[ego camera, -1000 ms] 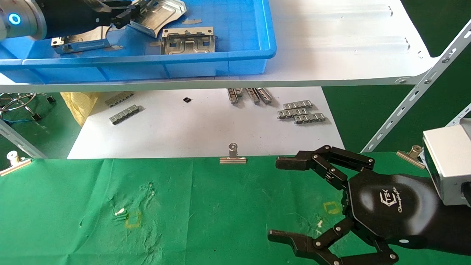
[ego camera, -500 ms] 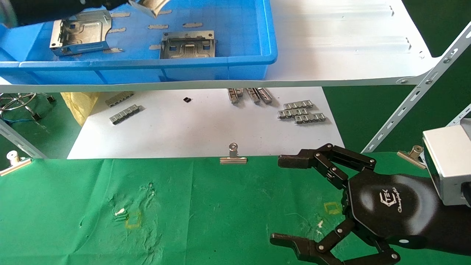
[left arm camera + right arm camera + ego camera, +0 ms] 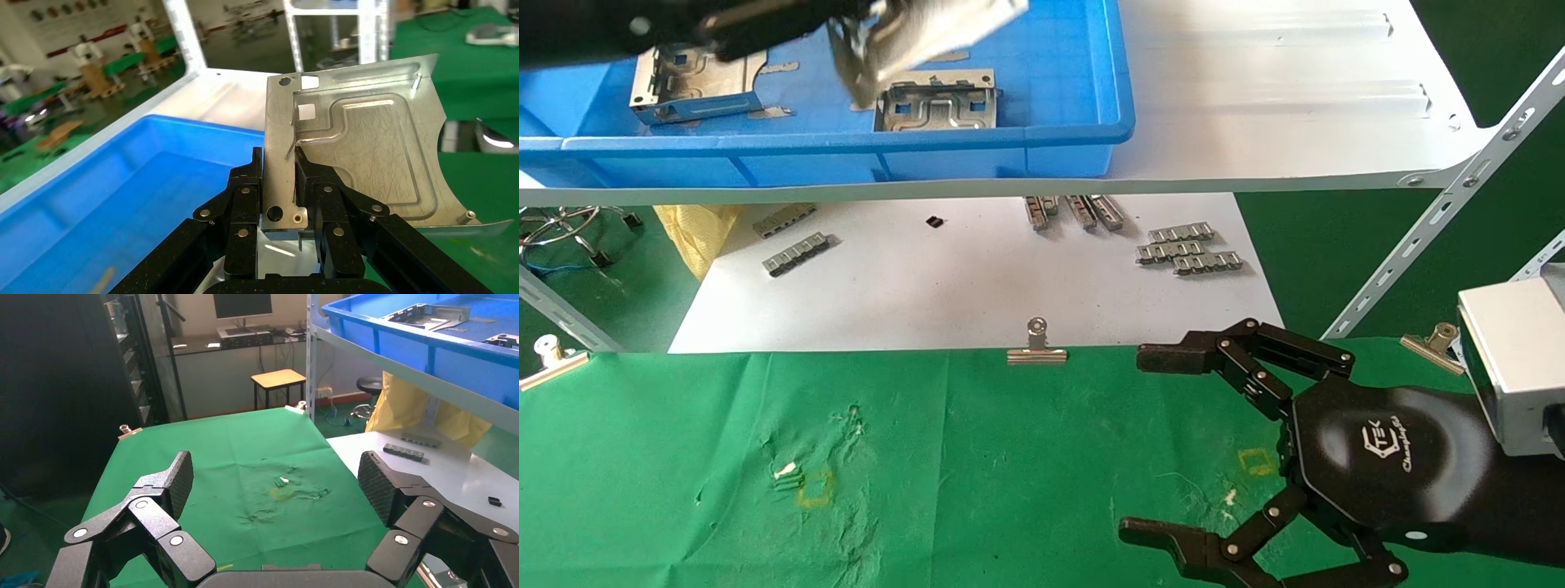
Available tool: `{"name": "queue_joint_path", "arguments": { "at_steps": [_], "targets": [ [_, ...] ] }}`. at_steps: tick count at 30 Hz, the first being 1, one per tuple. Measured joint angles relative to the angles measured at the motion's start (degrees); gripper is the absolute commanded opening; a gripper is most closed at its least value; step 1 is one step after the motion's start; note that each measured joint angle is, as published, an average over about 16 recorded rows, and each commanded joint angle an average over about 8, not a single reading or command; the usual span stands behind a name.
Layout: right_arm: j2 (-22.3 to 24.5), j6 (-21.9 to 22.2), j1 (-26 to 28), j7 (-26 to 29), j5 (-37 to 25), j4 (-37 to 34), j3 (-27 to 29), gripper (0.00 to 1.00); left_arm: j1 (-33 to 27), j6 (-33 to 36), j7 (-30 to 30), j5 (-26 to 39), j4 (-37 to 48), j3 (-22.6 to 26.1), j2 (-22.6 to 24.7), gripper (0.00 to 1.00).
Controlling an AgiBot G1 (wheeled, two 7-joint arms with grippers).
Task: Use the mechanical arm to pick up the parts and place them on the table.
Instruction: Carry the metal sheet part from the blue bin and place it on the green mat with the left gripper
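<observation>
My left gripper (image 3: 850, 20) is at the top left above the blue bin (image 3: 846, 139), shut on the edge of one silvery stamped part (image 3: 928, 33). In the left wrist view both fingers pinch the part (image 3: 361, 147) by its corner strip, left gripper (image 3: 278, 162), and the part is held up in the air. Two more parts lie in the bin, one at the left (image 3: 695, 82) and one near the front wall (image 3: 937, 102). My right gripper (image 3: 1142, 445) hovers open and empty over the green table (image 3: 682, 457) at the lower right, right gripper (image 3: 275, 478).
The bin stands on a white metal shelf (image 3: 1254, 98) with a slanted brace (image 3: 1442, 212) at the right. Below, a white sheet (image 3: 944, 286) carries small ridged strips (image 3: 1189, 249). Binder clips (image 3: 1036, 347) pin the cloth's far edge. A yellow bag (image 3: 691, 233) lies at the left.
The left gripper has lifted its part off the bin floor and carried it to the right above the bin. The right gripper has stayed nearly still.
</observation>
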Motion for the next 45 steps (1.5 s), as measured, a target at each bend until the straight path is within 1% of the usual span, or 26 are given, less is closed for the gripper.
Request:
{"name": "queue_joint_path", "arguments": {
  "at_steps": [3, 6, 12, 16, 19, 23, 27, 32, 33, 34, 40, 41, 42, 45],
  "targets": [
    [0.0, 0.0, 0.0, 0.0, 0.0, 0.0, 0.0, 1.0, 2.71, 2.44, 0.57, -2.39, -5.41, 1.34, -2.75, 0.0],
    [0.0, 0.0, 0.0, 0.0, 0.0, 0.0, 0.0, 1.0, 6.33, 3.33, 1.12, -5.29, -12.3, 3.63, -6.41, 0.0],
    [0.0, 0.0, 0.0, 0.0, 0.0, 0.0, -0.01, 1.0, 14.4, 3.1, 3.77, -8.58, -26.02, 11.05, -14.44, 0.0],
    [0.0, 0.0, 0.0, 0.0, 0.01, 0.0, -0.01, 1.0, 19.06, 2.74, 6.9, -9.66, -30.97, 16.4, -18.52, 0.0],
    [0.0, 0.0, 0.0, -0.01, 0.01, 0.0, -0.01, 1.0, 21.61, 2.41, 10.29, -9.36, -31.58, 19.95, -20.34, 0.0],
    [0.01, 0.01, 0.0, -0.01, 0.01, 0.0, -0.01, 1.0, 23.48, 1.77, 15.69, -7.74, -29.24, 23.45, -20.92, 0.0],
    [0.01, 0.01, 0.0, -0.01, 0.01, 0.0, -0.02, 1.0, 24.37, 1.22, 21.02, -7.03, -25.46, 25.37, -20.45, 0.0],
    [0.01, 0.01, 0.01, -0.01, 0.01, 0.0, -0.02, 1.0, 24.71, 0.28, 27.12, -6.03, -21.16, 26.59, -19.53, 0.0],
    [0.01, 0.01, 0.01, -0.01, 0.01, 0.0, -0.02, 1.0, 24.69, 0.04, 28.17, -5.79, -20.37, 26.72, -19.29, 0.03],
    [0.01, 0.01, 0.01, -0.01, 0.01, 0.0, -0.02, 1.0, 24.67, -0.2, 29.17, -5.56, -19.64, 26.81, -19.04, 0.12],
    [0.01, 0.01, 0.01, -0.01, 0.02, 0.0, -0.02, 1.0, 24.91, -1.86, 33.74, -5.27, -15.81, 26.75, -17.26, 0.87],
    [0.01, 0.01, 0.01, -0.01, 0.02, 0.0, -0.02, 1.0, 25.0, -2.15, 34.26, -5.35, -15.28, 26.69, -16.93, 0.97],
    [0.01, 0.01, 0.01, -0.01, 0.02, 0.0, -0.03, 1.0, 25.08, -2.43, 34.71, -5.43, -14.76, 26.63, -16.59, 1.0],
    [0.01, 0.01, 0.01, -0.01, 0.02, 0.0, -0.03, 1.0, 25.28, -3.23, 35.84, -5.72, -13.41, 26.4, -15.68, 1.0]
  ]
}}
